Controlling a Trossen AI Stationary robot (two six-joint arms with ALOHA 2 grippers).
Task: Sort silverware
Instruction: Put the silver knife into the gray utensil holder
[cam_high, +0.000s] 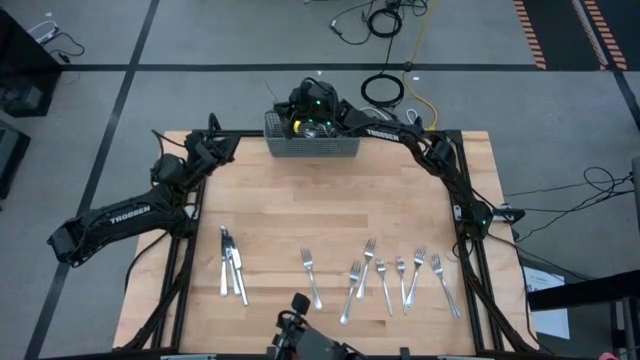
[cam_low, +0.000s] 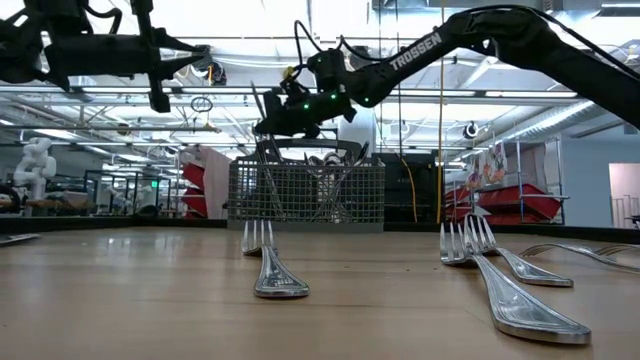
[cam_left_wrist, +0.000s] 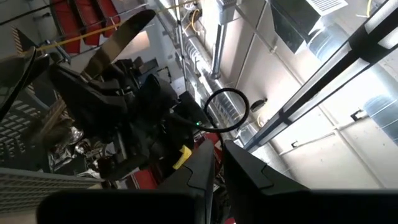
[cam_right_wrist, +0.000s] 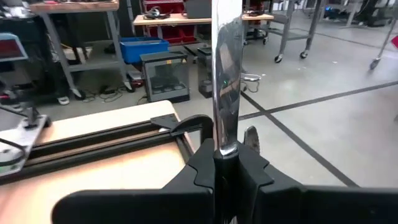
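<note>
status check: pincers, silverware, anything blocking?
Right pincer shut on a knife, above the basket. Left pincer raised at table's left, nothing seen in it. Forks and knives lie grouped along the front. Nothing blocking.

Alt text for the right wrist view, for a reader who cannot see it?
The right tool is shut on a shiny table knife, its blade standing straight out from the fingers. Beyond lie a corner of the wooden table and a workshop floor with benches.

Seven shiny forks (cam_high: 381, 281) lie spread along my table's near edge, three knives (cam_high: 231, 266) side by side left of them, and one knife (cam_right_wrist: 225, 81) stands upright in my right claw (cam_right_wrist: 226, 163).
</note>
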